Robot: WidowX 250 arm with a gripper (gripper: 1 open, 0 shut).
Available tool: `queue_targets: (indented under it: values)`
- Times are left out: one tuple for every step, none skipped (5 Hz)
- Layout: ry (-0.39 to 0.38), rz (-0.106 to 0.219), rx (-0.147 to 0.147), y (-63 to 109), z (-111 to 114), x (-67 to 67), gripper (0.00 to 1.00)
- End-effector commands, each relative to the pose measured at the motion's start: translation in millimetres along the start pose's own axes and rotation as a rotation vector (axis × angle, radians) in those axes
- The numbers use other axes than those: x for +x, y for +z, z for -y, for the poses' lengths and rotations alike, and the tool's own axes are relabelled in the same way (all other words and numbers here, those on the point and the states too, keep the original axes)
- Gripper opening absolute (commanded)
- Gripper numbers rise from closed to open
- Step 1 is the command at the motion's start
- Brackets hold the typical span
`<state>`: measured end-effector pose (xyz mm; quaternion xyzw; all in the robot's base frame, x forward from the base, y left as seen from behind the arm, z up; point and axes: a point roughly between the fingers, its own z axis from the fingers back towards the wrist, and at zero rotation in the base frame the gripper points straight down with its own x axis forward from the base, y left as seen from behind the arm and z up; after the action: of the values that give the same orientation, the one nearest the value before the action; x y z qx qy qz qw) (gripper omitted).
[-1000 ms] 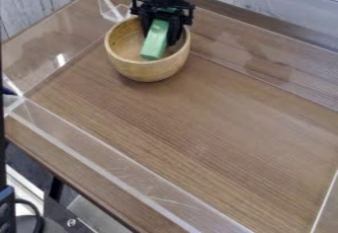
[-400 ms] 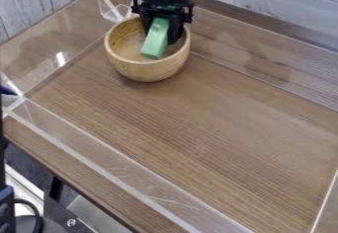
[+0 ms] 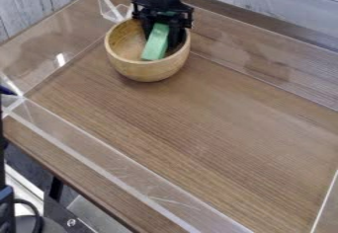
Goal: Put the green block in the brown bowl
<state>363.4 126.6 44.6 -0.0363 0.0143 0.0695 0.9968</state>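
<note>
Change since a second ago: almost nothing; the black gripper hangs over the same spot in the bowl, and the green bar in its grasp sits tilted much as it did before.

Fingers: closed on the upper end of the green block, one black finger showing on each side of it.

Green block: held, not yet released. It hangs inside the rim of the brown bowl, over the far-right part of the hollow. Whether its lower end touches the wood cannot be told from this view.

Long axis: runs from the fingers down and slightly toward the viewer's left, so the bar stands steeply, leaning rather than lying flat.

Direction from fingers: the block lies straight below them, its free end pointing into the pale inside of the bowl.

Brown bowl: round, wooden, standing at the far left of the tabletop, inside a low clear plastic wall.

Nearest arm: only one arm is present, reaching in from the far edge, directly above the bowl.

Judgement: the block looks well inside the rim, so letting go should drop it into the bowl; being tilted, it may tip over and slide toward the middle.
</note>
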Motion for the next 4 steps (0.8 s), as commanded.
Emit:
queue_targets:
  values:
    - [-0.010, 0.108, 0.034, 41.1, 1, 9.1, 0.00]
    - [-0.014, 0.101, 0.042, 39.3, 5, 11.4, 0.00]
    - [-0.022, 0.086, 0.051, 45.5, 8, 11.4, 0.00]
    - [-0.030, 0.069, 0.061, 50.0, 10, 11.6, 0.00]
